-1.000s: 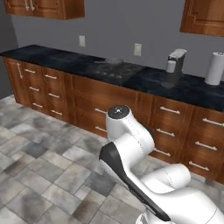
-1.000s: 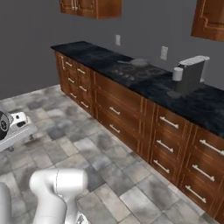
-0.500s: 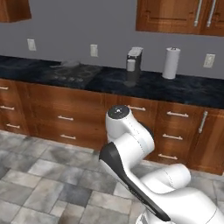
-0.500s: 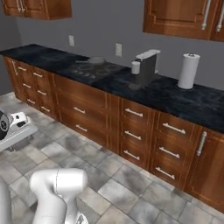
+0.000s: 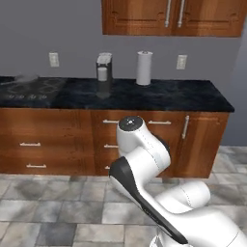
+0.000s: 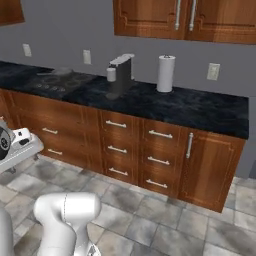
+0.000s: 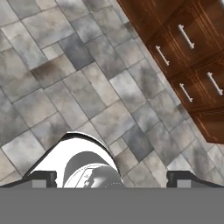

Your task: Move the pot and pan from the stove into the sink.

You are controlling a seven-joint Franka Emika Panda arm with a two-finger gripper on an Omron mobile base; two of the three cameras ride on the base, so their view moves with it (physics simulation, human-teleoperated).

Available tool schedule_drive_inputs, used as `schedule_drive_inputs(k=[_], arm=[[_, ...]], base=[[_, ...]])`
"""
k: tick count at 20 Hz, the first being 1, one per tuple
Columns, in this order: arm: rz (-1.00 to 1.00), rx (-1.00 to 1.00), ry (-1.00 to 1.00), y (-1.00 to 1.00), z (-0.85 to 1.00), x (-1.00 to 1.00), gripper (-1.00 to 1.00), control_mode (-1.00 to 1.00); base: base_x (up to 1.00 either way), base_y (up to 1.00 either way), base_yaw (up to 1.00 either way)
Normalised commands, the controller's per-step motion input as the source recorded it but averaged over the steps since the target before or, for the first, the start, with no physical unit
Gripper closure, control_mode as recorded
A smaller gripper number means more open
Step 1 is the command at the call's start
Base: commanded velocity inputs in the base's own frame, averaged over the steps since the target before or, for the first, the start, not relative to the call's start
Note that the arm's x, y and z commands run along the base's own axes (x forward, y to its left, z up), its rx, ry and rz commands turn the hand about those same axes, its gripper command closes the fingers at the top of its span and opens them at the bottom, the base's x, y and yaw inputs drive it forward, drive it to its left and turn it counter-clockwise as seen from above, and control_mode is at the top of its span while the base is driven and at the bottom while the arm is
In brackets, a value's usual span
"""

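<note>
The flat black stove [image 5: 31, 90] with white ring marks is set into the dark speckled stone tabletop [image 5: 164, 96], far along it to the left of the grey coffee machine [image 5: 103, 67]. A shallow round grey pan [image 5: 25, 77] sits at the stove's back edge. A white paper towel roll [image 5: 144, 68] stands upright just right of the coffee machine. The claw [image 7: 112, 179] points down at the grey tiled floor [image 7: 78, 87], its dark fingertips [image 7: 42, 178] spread wide apart, gripping nothing.
</note>
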Motion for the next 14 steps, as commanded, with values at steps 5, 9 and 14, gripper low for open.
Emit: schedule_drive_inputs(k=[5, 9, 14], arm=[[0.0, 0.0, 0.0, 0.0, 0.0, 0.0, -1.0, 1.0], [0.0, 0.0, 0.0, 0.0, 0.0, 0.0, -1.0, 1.0], [0.0, 0.0, 0.0, 0.0, 0.0, 0.0, -1.0, 1.0]], base=[[0.1, 0.0, -0.45], [0.11, 0.0, -0.44], [0.12, 0.0, -0.44]])
